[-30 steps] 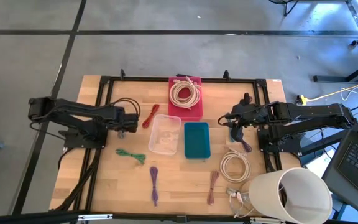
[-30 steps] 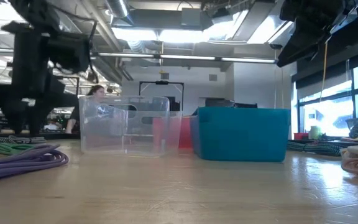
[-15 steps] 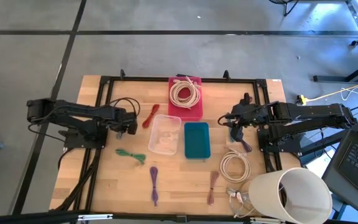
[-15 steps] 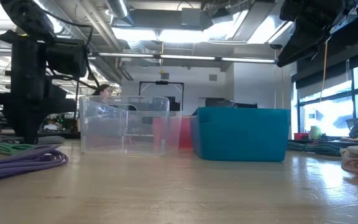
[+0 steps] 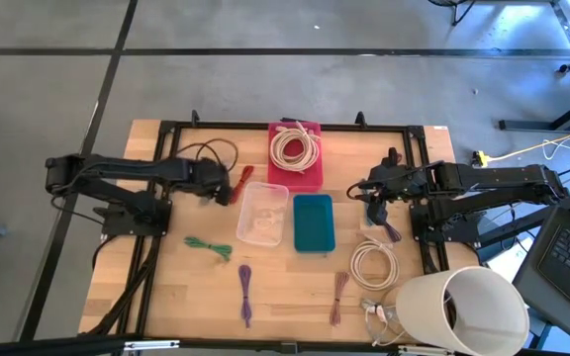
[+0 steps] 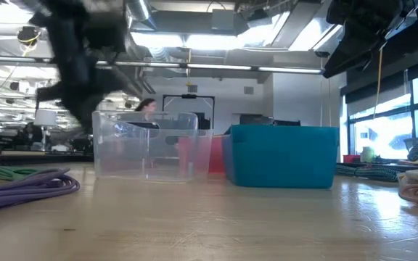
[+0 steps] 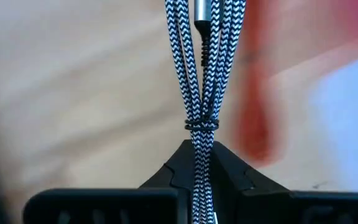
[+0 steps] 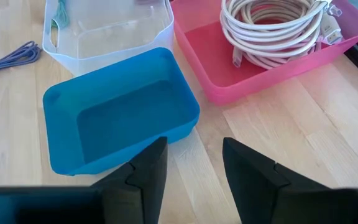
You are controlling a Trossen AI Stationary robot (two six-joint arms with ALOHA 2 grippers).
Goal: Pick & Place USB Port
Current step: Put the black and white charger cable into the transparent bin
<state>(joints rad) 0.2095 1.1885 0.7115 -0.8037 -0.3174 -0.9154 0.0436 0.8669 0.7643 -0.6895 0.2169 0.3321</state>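
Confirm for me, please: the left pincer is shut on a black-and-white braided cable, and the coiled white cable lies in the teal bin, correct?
Not quite. The coiled white cable lies in the pink plastic bin, as the right wrist view shows; the teal plastic bin is empty. The left pincer is indeed shut on the black-and-white braided cable.

Overhead looks down; low camera level; both share teal bin (image 5: pixel 313 222).

left gripper (image 7: pixel 202 163) clamped; right gripper (image 8: pixel 194 163) parted
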